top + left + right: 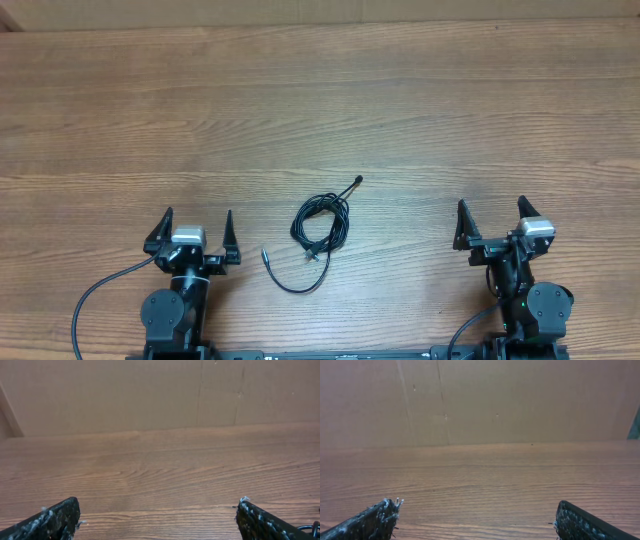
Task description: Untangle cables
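The cables (320, 222) lie as one small black tangled bundle on the wooden table, between the two arms. One plug end sticks out to the upper right and a loose tail curves down to the lower left. My left gripper (196, 217) is open and empty, left of the bundle. My right gripper (491, 207) is open and empty, well to the right of it. In the left wrist view the left gripper (159, 505) shows only bare wood between its fingers, with a bit of black cable at the lower right corner (311, 527). The right gripper (477, 507) also shows only wood.
The wooden table (320, 110) stretches away from both arms. A brown cardboard wall (150, 395) stands along its far edge. Thick black cords (95, 295) run from the arm bases at the near edge.
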